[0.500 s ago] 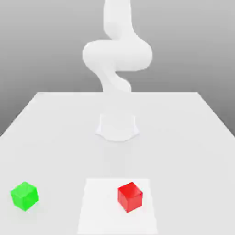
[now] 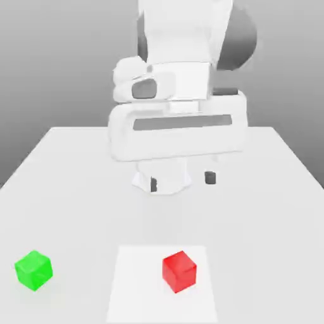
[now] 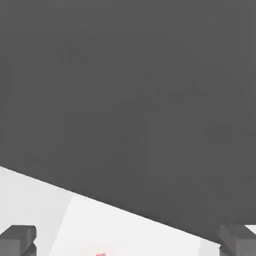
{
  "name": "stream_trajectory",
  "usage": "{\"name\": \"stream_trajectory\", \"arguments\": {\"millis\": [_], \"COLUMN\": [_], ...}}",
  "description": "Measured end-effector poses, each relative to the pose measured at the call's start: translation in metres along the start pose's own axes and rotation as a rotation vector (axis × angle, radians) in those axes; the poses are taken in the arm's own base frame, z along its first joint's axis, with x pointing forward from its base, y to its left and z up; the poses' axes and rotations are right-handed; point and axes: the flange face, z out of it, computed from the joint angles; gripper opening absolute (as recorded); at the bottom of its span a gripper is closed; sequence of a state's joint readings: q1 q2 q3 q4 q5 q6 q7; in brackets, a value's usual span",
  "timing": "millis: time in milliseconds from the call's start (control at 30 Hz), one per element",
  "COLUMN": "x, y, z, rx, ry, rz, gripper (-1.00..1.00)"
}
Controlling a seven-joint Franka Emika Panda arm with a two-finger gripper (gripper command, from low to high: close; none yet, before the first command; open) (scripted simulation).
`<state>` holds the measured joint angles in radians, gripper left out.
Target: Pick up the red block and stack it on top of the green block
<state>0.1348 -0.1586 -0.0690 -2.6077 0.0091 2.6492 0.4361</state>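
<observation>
The hand (image 2: 181, 179) is held high above the desk (image 2: 76, 183), fingers spread wide and nothing gripped. The red block (image 2: 179, 271) is seen on a paler square patch (image 2: 139, 285) near the front edge, well apart from the green block (image 2: 33, 270) at the exterior view's left. Being glossy and rigid, it is probably light but slippery; two opposite flat faces should be pinched. Plenty of room is left around both.
</observation>
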Motion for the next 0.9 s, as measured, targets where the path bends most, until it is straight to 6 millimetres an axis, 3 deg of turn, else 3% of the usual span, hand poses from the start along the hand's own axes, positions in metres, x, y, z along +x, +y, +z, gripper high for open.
{"name": "stream_trajectory", "arguments": {"millis": [167, 367, 400, 633, 833, 900], "x": [-0.050, -0.069, -0.071, -0.071, -0.060, -0.038], "y": [0.017, 0.027, 0.028, 0.028, 0.026, 0.055], "z": [0.092, 0.160, 0.168, 0.169, 0.115, 0.107], "rx": [-0.074, -0.087, -0.087, -0.088, -0.088, -0.091], "ry": [-0.152, -0.180, -0.180, -0.181, -0.181, -0.181], "rz": [-0.120, -0.140, -0.140, -0.140, -0.137, -0.104], "gripper": [0.00, 0.00, -1.00, -1.00, -1.00, -1.00]}}
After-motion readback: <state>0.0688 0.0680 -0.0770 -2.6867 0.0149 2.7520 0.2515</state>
